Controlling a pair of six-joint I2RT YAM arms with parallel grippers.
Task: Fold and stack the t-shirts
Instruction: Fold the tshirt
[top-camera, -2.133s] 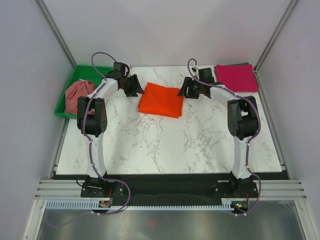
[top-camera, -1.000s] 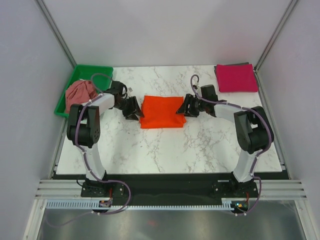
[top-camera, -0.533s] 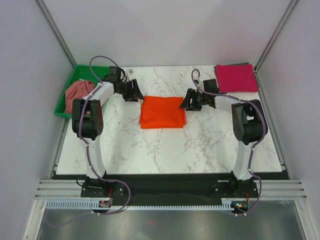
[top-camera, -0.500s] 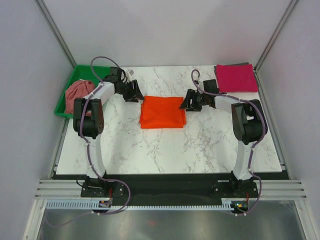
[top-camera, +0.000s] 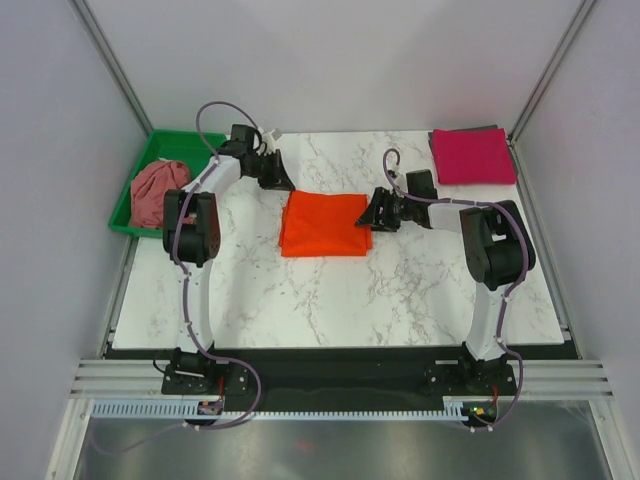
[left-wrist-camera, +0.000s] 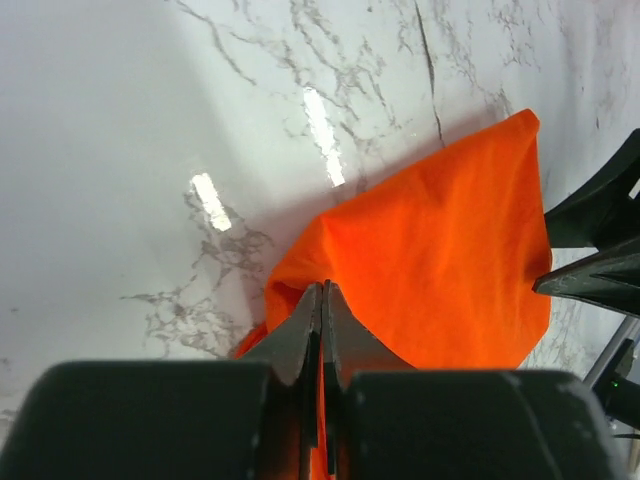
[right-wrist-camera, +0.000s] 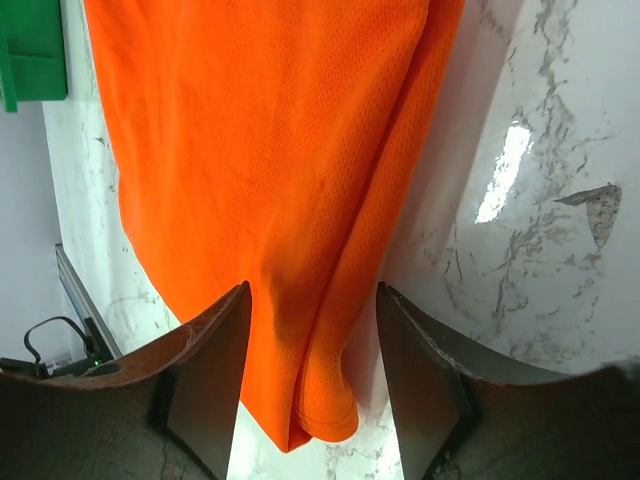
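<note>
Top external view: both arms are bolted at the near edge of the white marble table (top-camera: 330, 300); the left arm (top-camera: 190, 235) bends off toward the far left, the right arm (top-camera: 495, 240) reaches inward to the middle
Orange t-shirt (top-camera: 325, 225): folded into a tidy rectangle, lying flat at mid-table between the two arms, its long sides running left to right
Right jaws: spread wide and low at the right-hand edge of this shirt; the right wrist view has the two fingers (right-wrist-camera: 205, 385) standing well apart with the doubled cloth edge lying in the gap between them, nothing gripped; whether the tips touch the cloth I cannot tell
Left jaws: shut on a pinch of the orange shirt's cloth; from above they sit at the shirt's far left corner, touching it; the left wrist view shows the closed fingers (left-wrist-camera: 295, 335) with the orange cloth spread beyond their tips and the black tips of the other arm at the shirt's opposite edge
Green tray (top-camera: 170, 145): beside the table's far left corner, left of the left jaws
Dusty rose t-shirt (top-camera: 155, 192): crumpled in a heap inside the tray, unfolded
Magenta-pink t-shirt (top-camera: 472, 155): folded square, flat in the far right corner of the table, well apart from the orange one and from both jaws
</note>
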